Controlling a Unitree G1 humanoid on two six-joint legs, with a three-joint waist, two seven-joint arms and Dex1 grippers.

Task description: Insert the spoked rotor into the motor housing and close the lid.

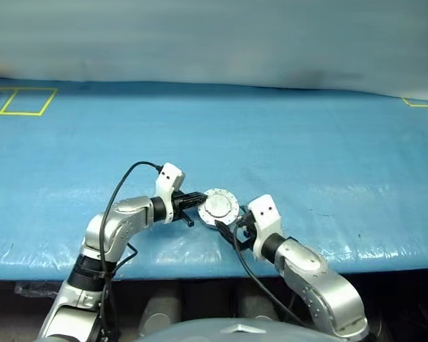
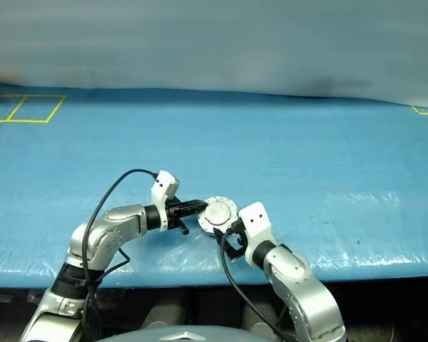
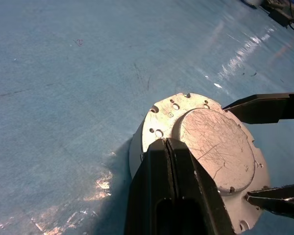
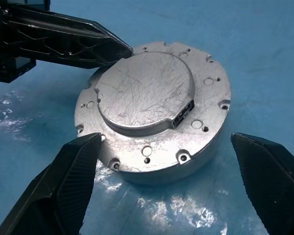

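Left eye view: motor housing (image 1: 220,208) sits on blue desk (image 1: 285,149) near front edge, lid (image 1: 218,206) shut flat on top. Left gripper (image 1: 199,200) at its left rim, right gripper (image 1: 235,224) just beside it at front right.

Left wrist view: left jaws closed, tips resting on lid rim.

Right wrist view: right jaws spread wide, straddling housing, not touching it.

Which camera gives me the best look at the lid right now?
The right wrist view: the lid lies closed and flat on the motor housing, its scratched raised circle and rim holes clear between the open right gripper. The left wrist view shows it partly behind the shut left gripper. Both eye views show a small silver disc.
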